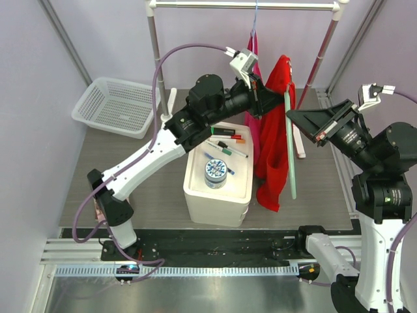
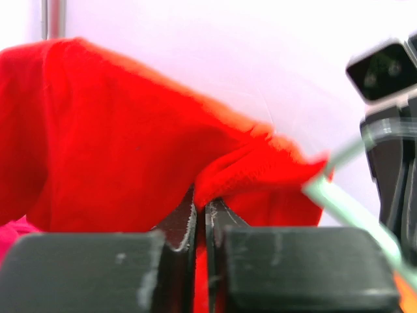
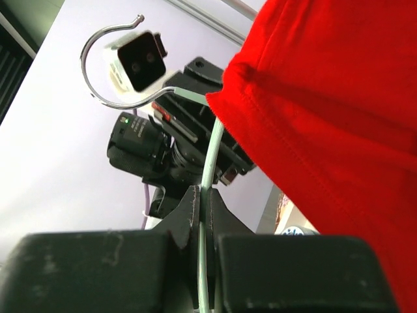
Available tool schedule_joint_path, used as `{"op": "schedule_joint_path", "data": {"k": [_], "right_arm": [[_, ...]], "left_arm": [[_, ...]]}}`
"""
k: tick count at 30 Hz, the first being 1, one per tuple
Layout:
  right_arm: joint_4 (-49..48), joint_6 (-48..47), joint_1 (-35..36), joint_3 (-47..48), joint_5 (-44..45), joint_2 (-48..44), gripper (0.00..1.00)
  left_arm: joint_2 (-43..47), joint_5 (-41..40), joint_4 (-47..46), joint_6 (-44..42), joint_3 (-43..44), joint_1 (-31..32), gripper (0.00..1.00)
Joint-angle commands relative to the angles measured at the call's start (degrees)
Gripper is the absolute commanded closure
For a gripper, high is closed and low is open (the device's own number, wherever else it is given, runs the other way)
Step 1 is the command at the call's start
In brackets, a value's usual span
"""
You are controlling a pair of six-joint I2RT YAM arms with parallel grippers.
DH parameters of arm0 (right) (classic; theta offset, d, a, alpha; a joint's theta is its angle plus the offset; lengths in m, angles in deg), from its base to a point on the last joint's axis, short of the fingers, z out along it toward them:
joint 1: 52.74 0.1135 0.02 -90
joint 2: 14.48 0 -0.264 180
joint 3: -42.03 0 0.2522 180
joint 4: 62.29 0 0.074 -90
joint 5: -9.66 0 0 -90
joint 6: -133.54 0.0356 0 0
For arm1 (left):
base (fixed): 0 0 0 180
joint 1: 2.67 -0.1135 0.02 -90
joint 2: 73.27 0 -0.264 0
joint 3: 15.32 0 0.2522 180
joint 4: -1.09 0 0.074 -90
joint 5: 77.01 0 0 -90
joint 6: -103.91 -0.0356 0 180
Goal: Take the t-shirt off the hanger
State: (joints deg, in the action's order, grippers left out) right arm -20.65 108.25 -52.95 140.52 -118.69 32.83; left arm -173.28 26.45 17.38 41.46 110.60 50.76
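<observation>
Pinch on my left gripper (image 2: pixel 206 212) looks thin: its jaws are pressed together on a small fold of the bright red cotton t-shirt (image 2: pixel 117 130), right at the fingertips. My right gripper (image 3: pixel 203 202) is clamped shut on the slim pale green plastic hanger (image 3: pixel 212 156), below its bare metal hook (image 3: pixel 83 62), which hangs on nothing.

If I pull from here, I think that shallow fold could slip out of the left jaws. The cloth could also catch on the hanger's end and drag it. The rod is narrow, so it may twist in the right grip. The pink garment (image 1: pixel 254 134) hangs just beside the shirt from the white rail (image 1: pixel 247 5), and I could snag it too.

In the overhead view the t-shirt sits right of centre, between the two arms and beside the white foam box (image 1: pixel 215 205). The hanger's long axis runs nearly top to bottom there. The shirt drapes along it, with its loose end towards the lower edge.
</observation>
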Motion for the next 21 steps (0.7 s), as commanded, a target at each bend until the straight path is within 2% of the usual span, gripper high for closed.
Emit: {"op": "schedule_joint_path", "data": {"k": [1,8,13,17,21], "right_arm": [[-2.7,0.0,0.2,-3.0,-2.1,-3.4,0.99],[-0.2,-2.7,0.2,-13.7,-6.4,-11.0,0.99],[-0.4,-5.1,0.2,-19.6,-11.1,-15.0,0.99],[-0.3,-6.8,0.2,-19.3,-13.9,-16.2,0.99],[0.8,-8.9,0.2,-17.2,-15.0,-17.9,0.99]], "left_arm": [[-0.9,-2.0,-0.2,-0.7,4.4,-0.9,1.00],[-1.9,-18.7,-5.9,-4.2,2.4,-1.7,1.00],[-8.6,-18.7,-6.7,-4.5,8.2,-2.7,1.00],[-15.5,-20.6,-2.7,-5.2,18.0,-3.2,1.00],[-18.6,-22.6,-0.3,-4.5,20.4,-4.0,1.00]]}}
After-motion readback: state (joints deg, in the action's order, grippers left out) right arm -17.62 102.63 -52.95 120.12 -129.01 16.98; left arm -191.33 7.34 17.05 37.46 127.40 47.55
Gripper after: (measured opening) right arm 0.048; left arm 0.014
